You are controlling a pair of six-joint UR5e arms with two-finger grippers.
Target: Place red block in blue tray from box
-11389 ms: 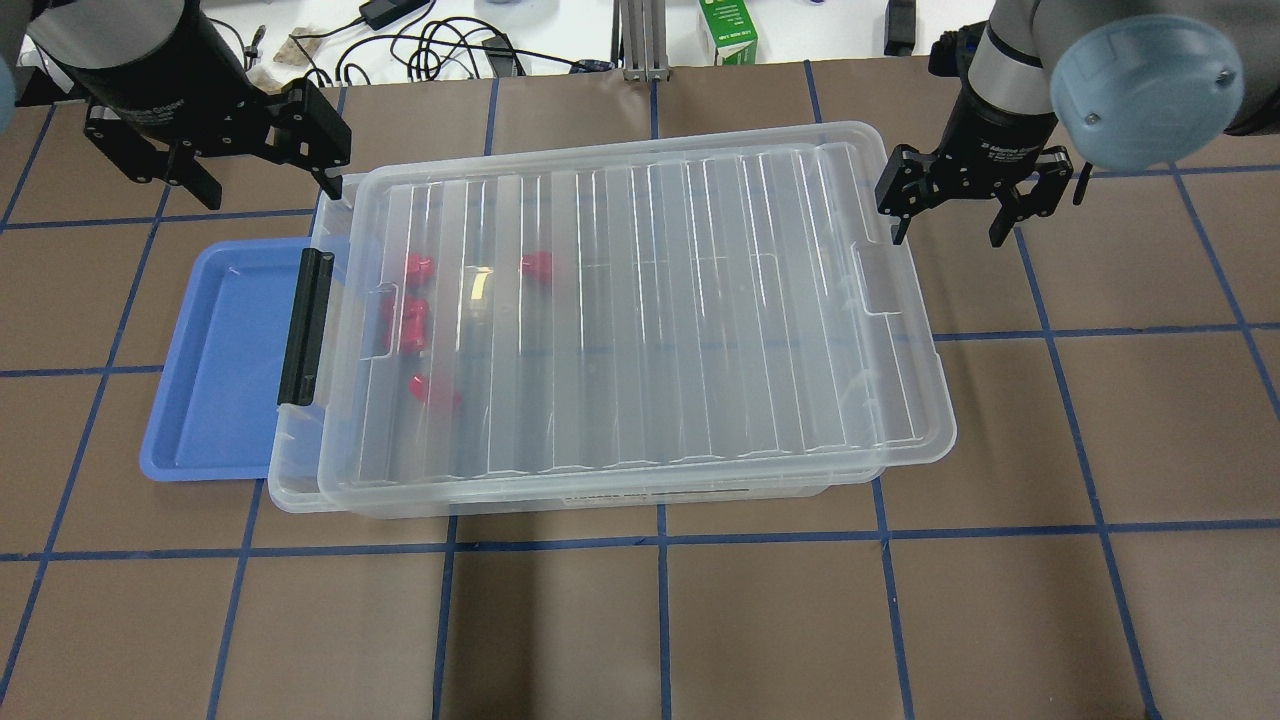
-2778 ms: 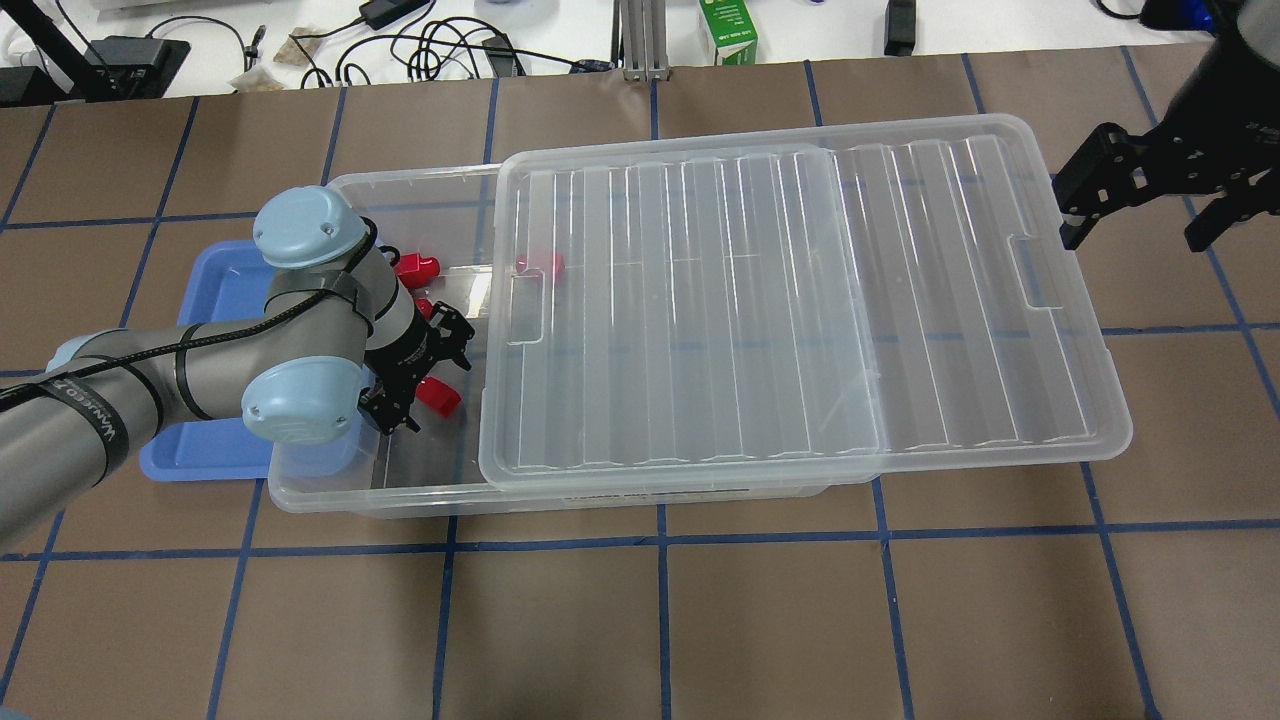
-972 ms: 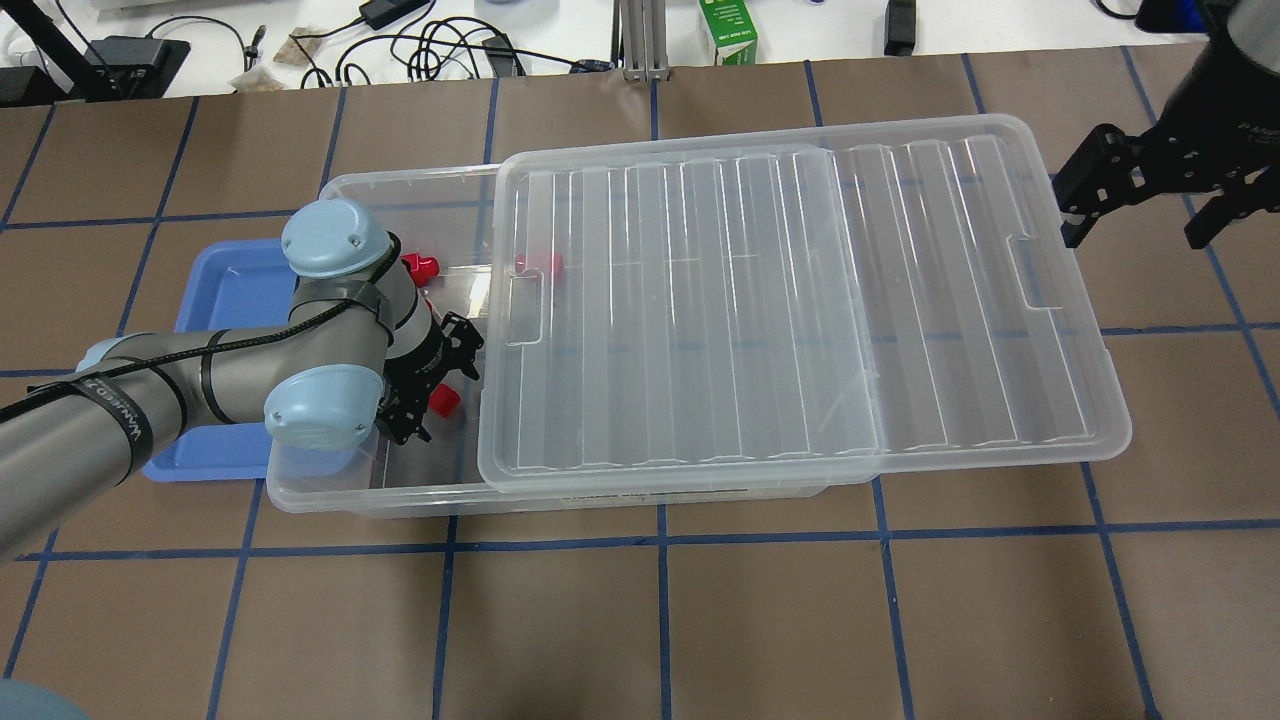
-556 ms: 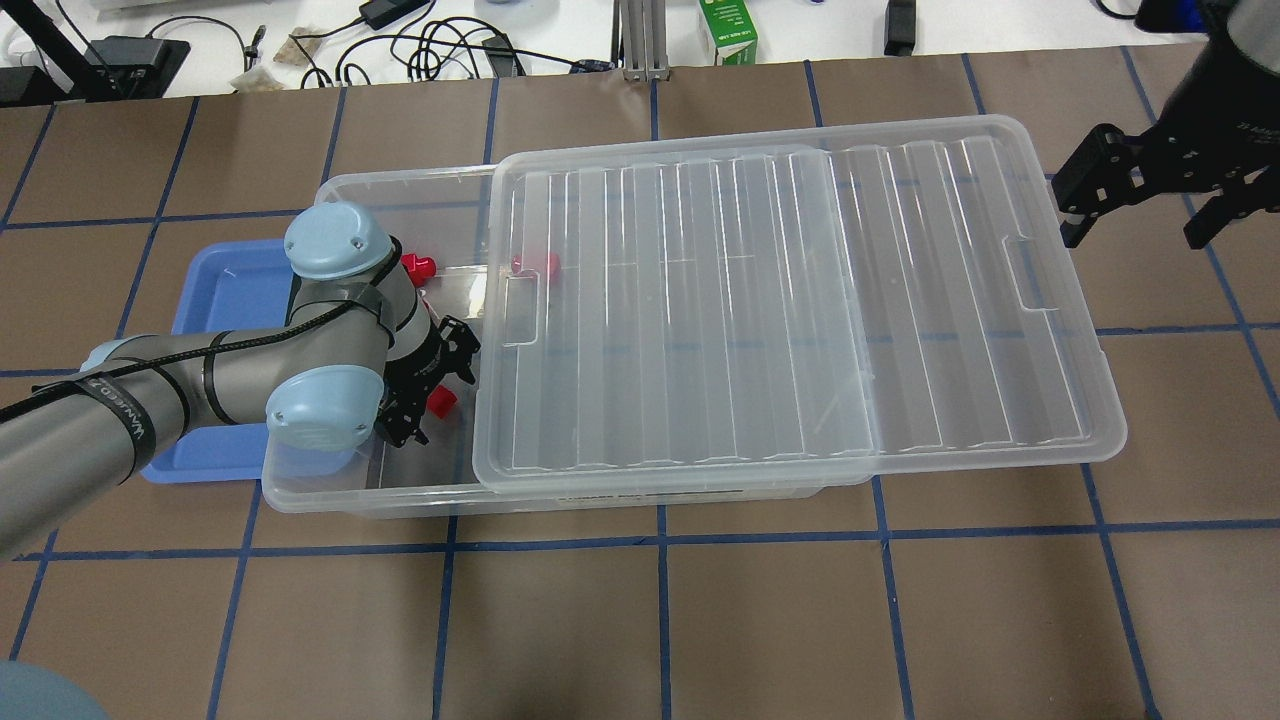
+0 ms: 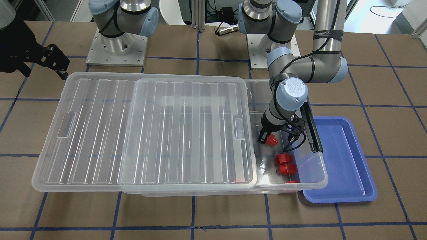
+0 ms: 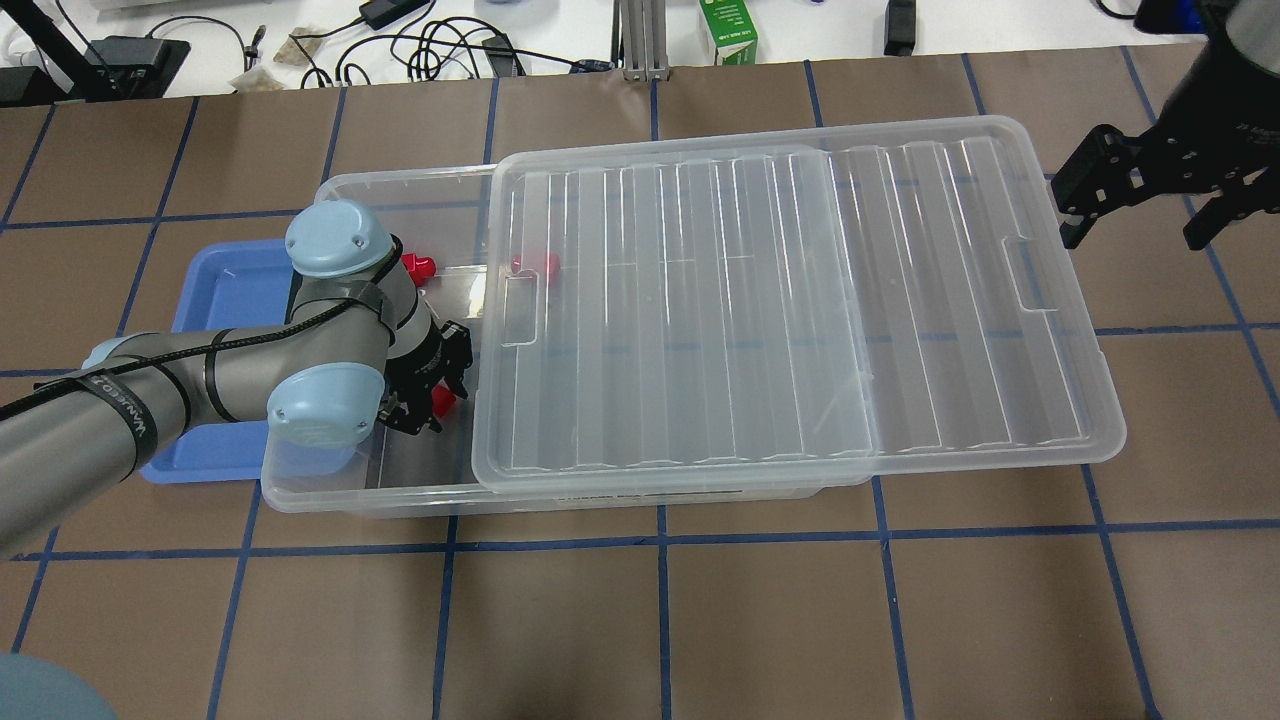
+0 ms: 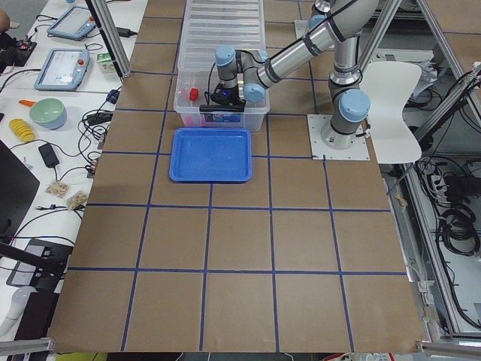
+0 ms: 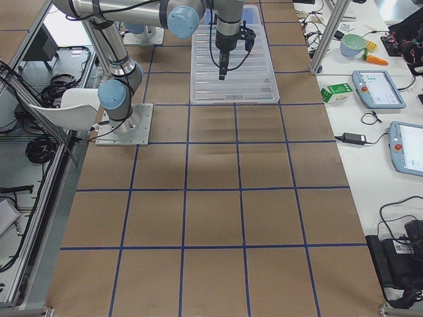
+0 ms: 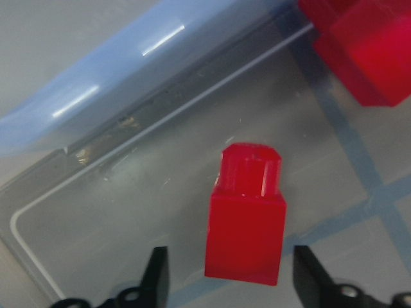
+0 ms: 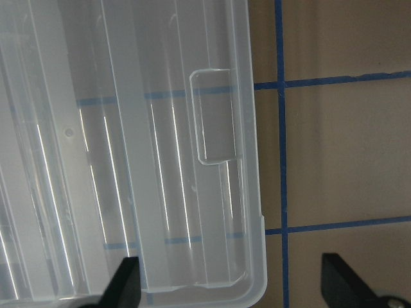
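Note:
The clear box (image 6: 380,495) has its ribbed lid (image 6: 800,300) slid toward the right, so its left end is uncovered. My left gripper (image 6: 425,400) is down inside that end, open, with its fingers on either side of a red block (image 9: 247,218) without touching it. That block also shows in the front view (image 5: 272,141). Two more red blocks (image 5: 285,164) lie close by, and others (image 6: 420,265) lie at the far wall. The blue tray (image 6: 225,290) lies beside the box's left end. My right gripper (image 6: 1140,215) is open and empty, beyond the lid's right edge.
The black latch bar (image 5: 312,128) runs along the box's short side next to the tray. The lid overhangs the box's right end, and its handle recess (image 10: 215,115) shows under my right wrist. Cables and a green carton (image 6: 727,30) lie beyond the mat.
My left gripper has shifted a little and sunk over the red block, which now sits between its fingers. The lid has slid further right. The right arm has moved up and to the right.

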